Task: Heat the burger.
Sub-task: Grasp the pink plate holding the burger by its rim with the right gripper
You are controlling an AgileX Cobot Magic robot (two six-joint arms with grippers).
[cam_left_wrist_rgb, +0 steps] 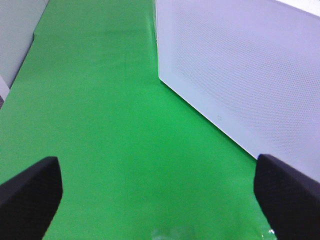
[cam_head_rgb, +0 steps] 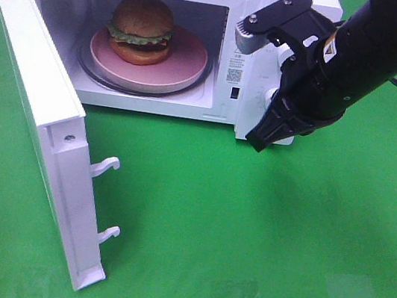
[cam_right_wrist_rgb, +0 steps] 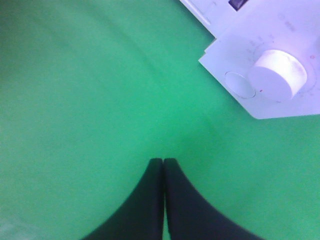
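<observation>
Glossy domed burger [cam_head_rgb: 142,28] sat on round pink plate [cam_head_rgb: 189,66] inside white microwave [cam_head_rgb: 228,104], right gripper [cam_right_wrist_rgb: 163,163] pinched together, empty, left gripper [cam_left_wrist_rgb: 160,192] gaped, empty.

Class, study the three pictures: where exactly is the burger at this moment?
In the exterior high view the burger sits on the pink plate inside the microwave, at upper left, right of the open door; neither wrist view shows it.
</observation>
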